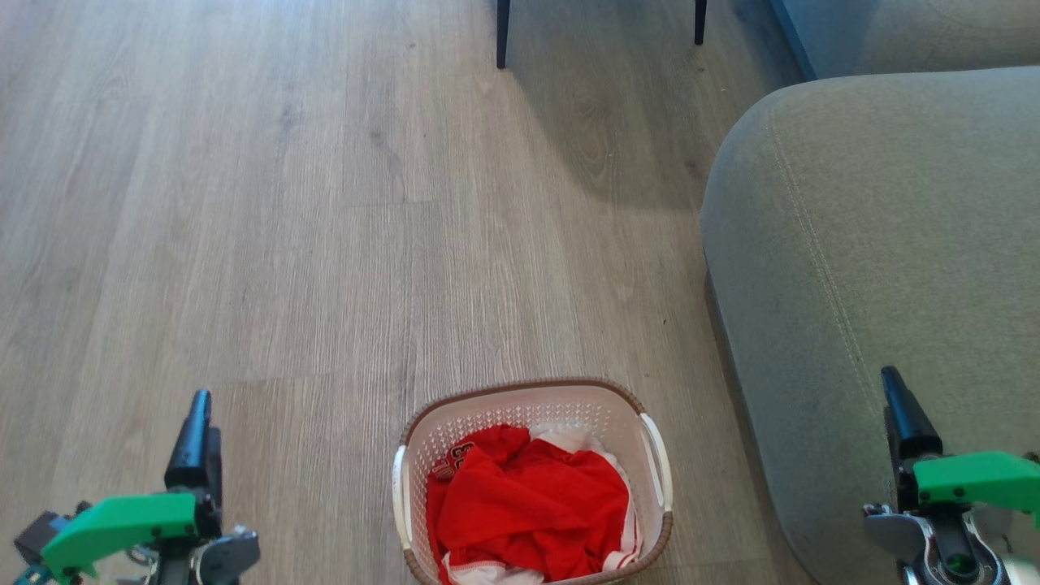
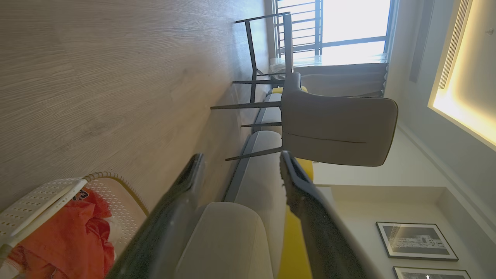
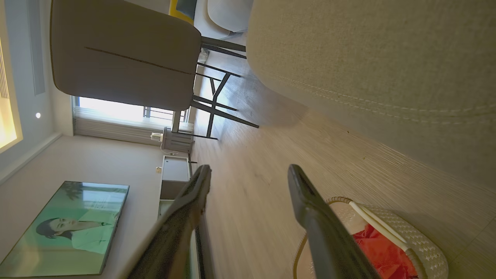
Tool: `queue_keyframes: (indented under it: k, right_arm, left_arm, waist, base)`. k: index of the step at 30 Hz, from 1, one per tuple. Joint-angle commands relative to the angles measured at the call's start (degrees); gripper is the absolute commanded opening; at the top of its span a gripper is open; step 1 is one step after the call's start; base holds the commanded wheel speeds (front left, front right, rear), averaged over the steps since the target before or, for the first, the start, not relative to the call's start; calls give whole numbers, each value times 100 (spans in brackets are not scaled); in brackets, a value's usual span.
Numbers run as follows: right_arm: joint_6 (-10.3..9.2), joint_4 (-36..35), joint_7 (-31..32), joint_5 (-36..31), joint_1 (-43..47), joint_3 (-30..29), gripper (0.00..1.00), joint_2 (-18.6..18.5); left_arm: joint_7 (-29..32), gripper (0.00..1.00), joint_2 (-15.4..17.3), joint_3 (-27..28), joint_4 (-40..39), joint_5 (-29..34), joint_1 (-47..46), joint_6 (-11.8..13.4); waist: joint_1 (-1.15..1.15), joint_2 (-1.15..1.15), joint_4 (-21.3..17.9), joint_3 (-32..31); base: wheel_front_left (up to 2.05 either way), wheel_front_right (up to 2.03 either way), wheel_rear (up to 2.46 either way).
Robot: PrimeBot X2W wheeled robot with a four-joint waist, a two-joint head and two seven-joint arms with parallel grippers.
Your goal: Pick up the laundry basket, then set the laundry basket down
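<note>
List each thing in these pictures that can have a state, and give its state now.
laundry basket: upright on the floor, beside the sofa, not gripped.
clothes: crumpled inside the basket.
left gripper: open, holding nothing, apart from the basket.
right gripper: open, holding nothing, apart from the basket.

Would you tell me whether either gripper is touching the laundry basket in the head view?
No, the left gripper and the right gripper hover well off to either side of the laundry basket, with bare floor between.
</note>
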Motion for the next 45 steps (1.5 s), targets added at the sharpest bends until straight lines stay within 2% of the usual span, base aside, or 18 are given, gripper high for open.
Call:
queue_keyframes:
  k: [1,8,15,20,29,36,39,42,45]
  right_arm:
    - [12,-252,-68,-136,-307,-4,100,-40]
    - [14,-687,-169,-996,-374,143,100,-44]
    - [17,-1156,-303,-1923,-489,349,100,-48]
    - [19,-1371,-386,-2486,-554,471,100,-58]
    - [22,-1642,-537,-3555,-634,806,100,-189]
    - [24,-1595,-655,-4052,-563,895,100,-158]
    - [25,-1268,-705,-4051,-452,821,100,-97]
    - [25,-1260,-739,-4213,-487,865,100,-92]
    - [27,-1276,-805,-4522,-516,1042,100,-128]
  left_arm:
    - [-63,100,61,113,-240,103,-359,-13]
    - [-164,100,64,210,-494,507,-418,-15]
    - [-298,100,68,405,-897,1175,-539,16]
    - [-382,100,71,262,-1371,1963,-612,527]
    - [-534,100,76,-749,-1914,3449,-582,1505]
    - [-651,100,95,-1368,-1765,4382,-606,1852]
    - [-702,100,189,-1612,-1489,4655,-582,1938]
    - [-736,100,231,-1756,-1343,4802,-601,2022]
    - [-803,100,351,-2037,-1180,5166,-713,2213]
  waist:
    - [0,0,2,2]
    - [0,0,21,36]
    - [0,0,48,102]
    - [0,0,75,149]
    - [0,0,120,176]
    - [0,0,119,150]
    - [0,0,112,108]
    - [0,0,109,101]
    - [0,0,114,100]
  base:
    - [0,0,0]
    - [0,0,0]
    - [0,0,0]
    - [0,0,0]
    - [0,0,0]
    - [0,0,0]
    - [0,0,0]
    - [0,0,0]
    - [0,0,0]
